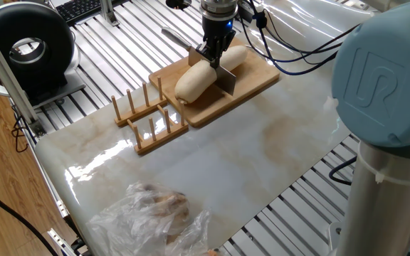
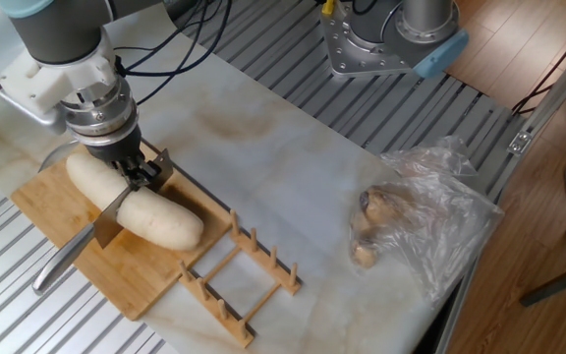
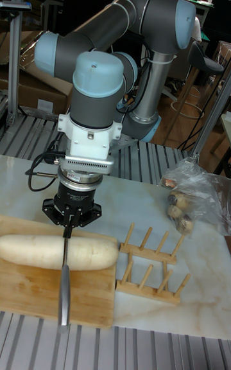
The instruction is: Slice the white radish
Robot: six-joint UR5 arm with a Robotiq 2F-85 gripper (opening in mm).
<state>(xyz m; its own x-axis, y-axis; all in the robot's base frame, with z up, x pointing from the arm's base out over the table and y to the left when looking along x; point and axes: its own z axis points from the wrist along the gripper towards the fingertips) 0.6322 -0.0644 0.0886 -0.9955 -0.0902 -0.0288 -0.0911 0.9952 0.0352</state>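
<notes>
The white radish [image 1: 199, 75] lies lengthwise on the wooden board [image 1: 255, 84]. My gripper [image 1: 214, 55] stands right over its middle, shut on a knife [image 1: 225, 80] whose blade is down in the radish, across its length. In the other fixed view the blade [image 2: 126, 197] splits the radish [image 2: 160, 218] into a near part and a far part [image 2: 88, 175], and the gripper [image 2: 138, 175] is at the cut. In the tall fixed view the gripper [image 3: 66, 229] sits above the radish [image 3: 38, 249], with the knife handle [image 3: 63, 294] pointing toward the camera.
A wooden peg rack [image 1: 148, 117] stands just beside the board. A clear plastic bag with brownish contents [image 1: 155, 213] lies on the marble top, away from the board. A black round device [image 1: 23, 46] and a keyboard [image 1: 84, 7] sit off the table.
</notes>
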